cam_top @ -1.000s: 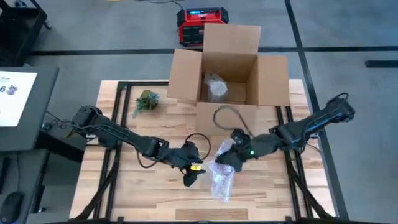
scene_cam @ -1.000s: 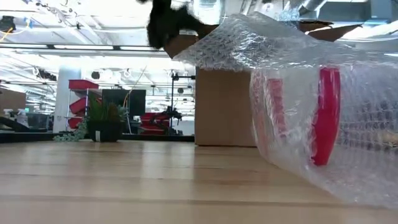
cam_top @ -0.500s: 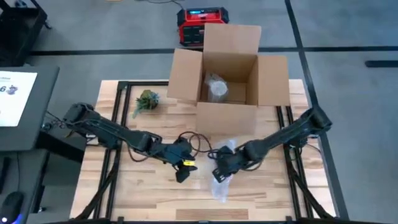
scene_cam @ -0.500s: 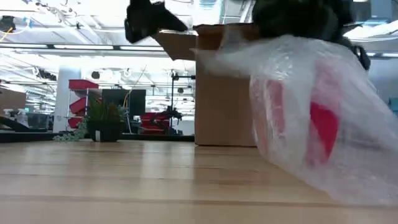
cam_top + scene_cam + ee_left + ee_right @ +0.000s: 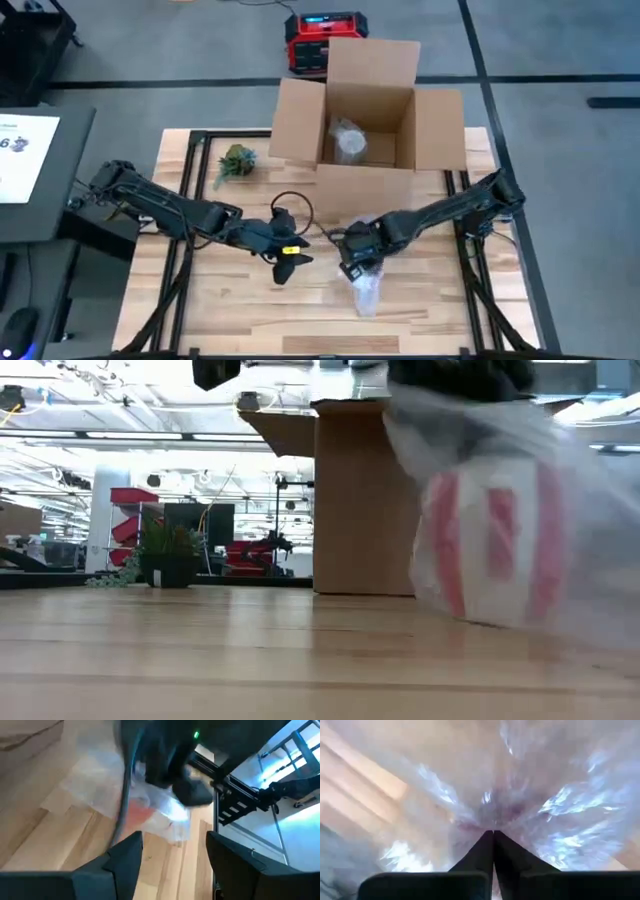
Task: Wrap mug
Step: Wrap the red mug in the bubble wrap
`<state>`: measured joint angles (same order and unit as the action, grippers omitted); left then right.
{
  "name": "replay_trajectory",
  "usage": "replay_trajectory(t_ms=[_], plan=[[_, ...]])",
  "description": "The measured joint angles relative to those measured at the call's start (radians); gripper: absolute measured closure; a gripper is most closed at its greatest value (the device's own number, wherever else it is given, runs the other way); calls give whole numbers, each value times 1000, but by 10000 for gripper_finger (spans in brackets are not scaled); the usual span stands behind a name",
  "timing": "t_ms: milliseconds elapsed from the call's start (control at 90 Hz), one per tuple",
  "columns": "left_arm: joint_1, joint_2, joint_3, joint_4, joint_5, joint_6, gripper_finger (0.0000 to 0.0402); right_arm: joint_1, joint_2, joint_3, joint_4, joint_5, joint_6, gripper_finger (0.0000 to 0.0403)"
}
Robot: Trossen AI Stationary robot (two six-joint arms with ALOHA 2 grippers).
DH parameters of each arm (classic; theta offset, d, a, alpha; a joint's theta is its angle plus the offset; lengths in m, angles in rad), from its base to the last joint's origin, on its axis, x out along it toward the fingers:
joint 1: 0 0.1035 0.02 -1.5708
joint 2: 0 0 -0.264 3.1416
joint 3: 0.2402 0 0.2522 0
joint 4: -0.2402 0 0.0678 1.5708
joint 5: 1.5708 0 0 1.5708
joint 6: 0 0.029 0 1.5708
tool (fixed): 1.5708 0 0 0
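Note:
A red and white mug sits inside clear bubble wrap on the wooden table, toward its near middle. My right gripper is just above it, shut on the wrap. My left gripper hangs open a little to the table's left of the bundle and touches nothing. In the left wrist view, its two fingers frame the wrap and the right gripper beyond. My right gripper pinches a gathered part of the bubble wrap between its two shut fingers; one layer or several, I cannot tell. In the low view the wrap runs up from the mug to the gripper above it, and the bundle's lower part lies at the tabletop.
An open cardboard box with a wrapped item inside stands at the table's far middle. A small potted plant sits far left. A red device is on the floor beyond. Bare wood lies at the near left.
My right gripper has gone toward the table's left and near edge with the wrap, which has drawn from a spread sheet into a tighter bundle over the mug; the mug has turned about. My left gripper has backed off toward the table's left.

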<state>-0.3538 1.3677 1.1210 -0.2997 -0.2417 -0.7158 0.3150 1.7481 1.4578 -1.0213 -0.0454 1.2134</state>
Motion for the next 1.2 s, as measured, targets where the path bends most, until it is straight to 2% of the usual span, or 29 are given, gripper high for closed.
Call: replay_trajectory(t_ms=[167, 311, 511, 689, 811, 956, 1200], plan=[[-2, 3, 0, -1, 0, 12, 201, 26, -32, 92, -24, -5, -7, 403], [-6, 0, 0, 0, 31, 12, 201, 68, -42, 94, 17, -11, -17, 403], [-27, -7, 0, -2, 35, 12, 201, 69, -20, -62, 52, 13, -2, 403], [-31, -8, 0, -2, 34, 12, 201, 13, -10, -239, 243, 13, 15, 403], [-31, -8, 0, -1, 36, 9, 201, -12, -10, -272, 269, 17, 17, 403], [-31, -8, 0, 6, 36, -2, 201, -24, -22, -209, 170, 44, 11, 403], [-32, -8, 0, 11, 40, -5, 201, -15, -40, 45, -70, 21, 8, 403]])
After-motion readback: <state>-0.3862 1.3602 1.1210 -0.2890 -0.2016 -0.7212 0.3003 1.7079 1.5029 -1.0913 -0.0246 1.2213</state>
